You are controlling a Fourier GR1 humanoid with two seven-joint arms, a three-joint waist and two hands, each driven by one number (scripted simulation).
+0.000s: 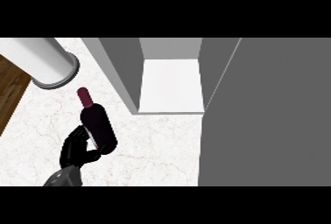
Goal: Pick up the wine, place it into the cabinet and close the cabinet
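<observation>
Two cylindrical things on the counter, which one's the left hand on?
The dark wine bottle: the left hand curls round its lower body. The white cylinder at top left stands apart, untouched.

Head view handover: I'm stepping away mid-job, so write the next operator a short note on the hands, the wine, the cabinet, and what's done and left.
Left hand: curled round the lower body of the dark red glass wine bottle, left of the cabinet.
Right hand: not in view.
Grey cabinet: open, white shelf showing, grey door swung out at right.
Done: wine grasped.
Left: put the bottle on the shelf, close the door.
</observation>
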